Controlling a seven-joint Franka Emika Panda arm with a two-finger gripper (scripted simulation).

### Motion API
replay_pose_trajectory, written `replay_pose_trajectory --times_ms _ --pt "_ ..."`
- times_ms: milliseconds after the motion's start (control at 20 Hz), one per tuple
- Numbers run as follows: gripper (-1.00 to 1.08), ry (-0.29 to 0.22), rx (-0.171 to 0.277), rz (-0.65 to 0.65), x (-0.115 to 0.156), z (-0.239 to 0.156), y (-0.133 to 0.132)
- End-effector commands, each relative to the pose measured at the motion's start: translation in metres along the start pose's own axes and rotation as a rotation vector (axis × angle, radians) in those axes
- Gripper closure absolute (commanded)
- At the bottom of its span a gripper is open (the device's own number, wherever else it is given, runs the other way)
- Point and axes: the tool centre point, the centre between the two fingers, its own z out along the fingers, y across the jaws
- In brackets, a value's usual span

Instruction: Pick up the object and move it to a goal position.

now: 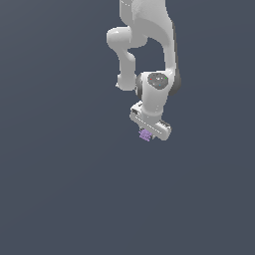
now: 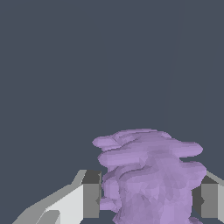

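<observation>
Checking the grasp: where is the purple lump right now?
The purple lump sits between the jaws of the gripper, just below the white hand, a little right of centre in the exterior view.

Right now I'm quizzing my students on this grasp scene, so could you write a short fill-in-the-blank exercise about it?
1. The colour of the bumpy lump is light ____.
2. In the wrist view the lump sits ____ the two fingers of the tool.
3. The arm above the tool is coloured ____.

Missing words: purple; between; white
</observation>
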Motion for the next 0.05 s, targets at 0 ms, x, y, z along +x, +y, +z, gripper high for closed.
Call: replay_pose_trajectory --times_ms 0 --pt "1.08 0.0 0.0 0.001 0.0012 0.0003 0.0005"
